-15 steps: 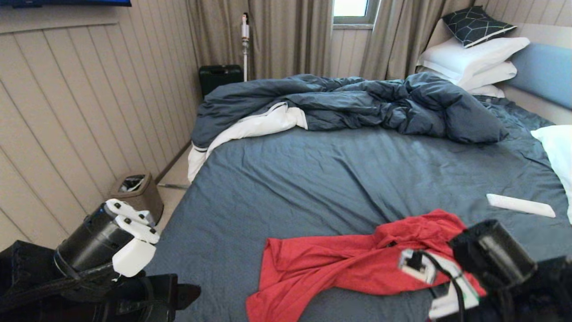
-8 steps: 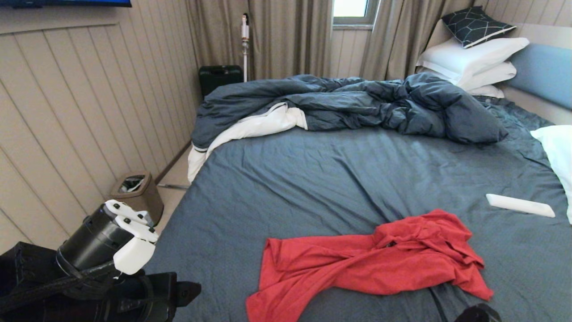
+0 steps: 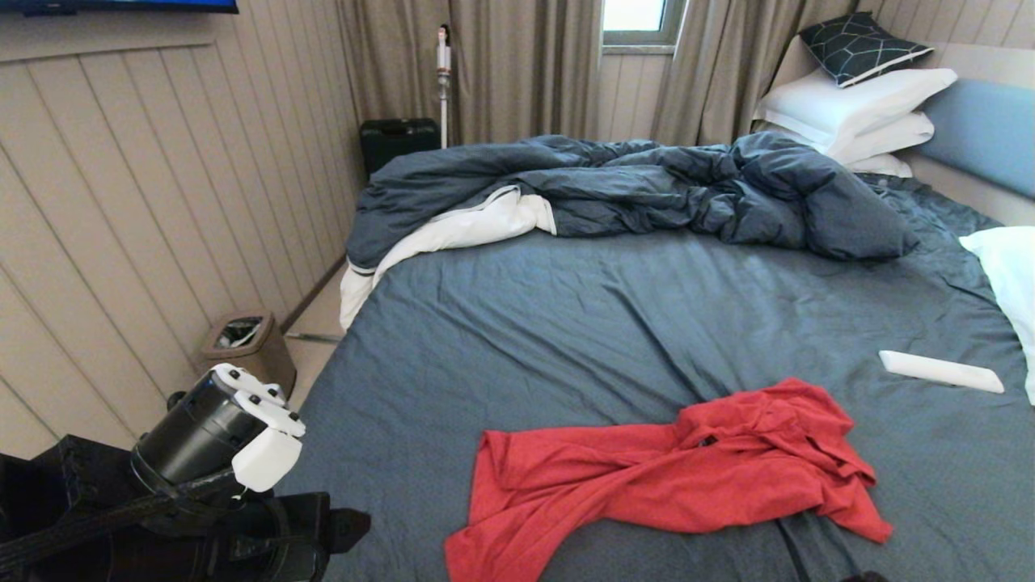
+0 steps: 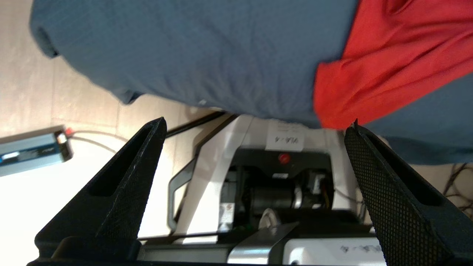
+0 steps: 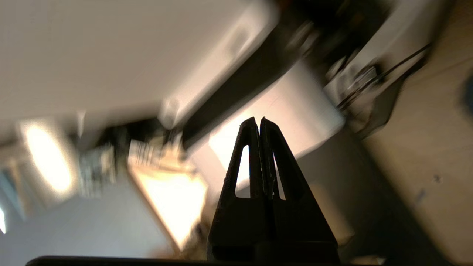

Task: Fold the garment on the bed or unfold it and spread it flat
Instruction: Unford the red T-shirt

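Black fingers of the left claw (image 4: 255, 125) gape wide near the bed's (image 3: 566, 323) near-left corner, empty. The right claw (image 5: 259, 122) is pressed shut on nothing, its surroundings smeared, and it is hidden from the head view. The red T-shirt (image 3: 663, 485) lies crumpled near the bed's near edge, lettering hidden. Since a second ago the right arm has dropped off the shirt; the left arm shifted slightly right.

The red shirt (image 3: 663, 485) lies crumpled on my bed (image 3: 566, 323), near its front edge and right of centre. It is bunched and twisted, its right end heaped in folds, its left end spread flatter toward the edge. The bed's slate-blue sheet lies bare around it.
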Robot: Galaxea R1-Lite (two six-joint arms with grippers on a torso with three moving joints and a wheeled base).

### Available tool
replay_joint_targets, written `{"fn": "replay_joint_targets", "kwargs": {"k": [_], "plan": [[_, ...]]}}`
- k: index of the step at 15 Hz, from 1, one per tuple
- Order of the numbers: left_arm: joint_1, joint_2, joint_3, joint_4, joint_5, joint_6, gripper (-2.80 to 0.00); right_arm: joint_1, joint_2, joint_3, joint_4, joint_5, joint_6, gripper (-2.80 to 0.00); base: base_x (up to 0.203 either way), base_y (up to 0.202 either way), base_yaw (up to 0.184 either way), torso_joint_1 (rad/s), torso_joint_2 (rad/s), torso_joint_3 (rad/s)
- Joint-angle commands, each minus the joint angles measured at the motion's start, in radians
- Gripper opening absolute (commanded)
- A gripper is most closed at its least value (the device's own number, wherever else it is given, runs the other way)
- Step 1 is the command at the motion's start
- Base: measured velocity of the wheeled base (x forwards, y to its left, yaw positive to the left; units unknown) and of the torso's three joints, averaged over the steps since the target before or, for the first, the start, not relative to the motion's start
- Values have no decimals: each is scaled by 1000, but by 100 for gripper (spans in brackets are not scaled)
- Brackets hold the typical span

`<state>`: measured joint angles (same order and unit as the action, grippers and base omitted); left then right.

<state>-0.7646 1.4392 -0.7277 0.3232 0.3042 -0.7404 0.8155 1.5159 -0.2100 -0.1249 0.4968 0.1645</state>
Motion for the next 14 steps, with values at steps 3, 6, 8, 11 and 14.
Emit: {"fn": "replay_joint_targets", "kwargs": {"k": [3,6,8,11,14], "plan": [[31,33,9,-16,3,2,0,-130,161,-38,-193,-9,-1,-280,0,0,0,0,0,0],[54,56,2,-27,-10,4,0,-158,220,-121,-199,-16,5,-280,0,0,0,0,0,0],[69,63,-1,-40,-11,7,0,-184,240,-135,-203,-44,3,-280,0,0,0,0,0,0],[96,62,-14,-71,-29,26,0,-176,153,-72,-209,-81,-2,-280,0,0,0,0,0,0],[133,71,-70,-88,-131,56,0,-211,-25,26,-209,-162,-3,-280,0,0,0,0,0,0]]}}
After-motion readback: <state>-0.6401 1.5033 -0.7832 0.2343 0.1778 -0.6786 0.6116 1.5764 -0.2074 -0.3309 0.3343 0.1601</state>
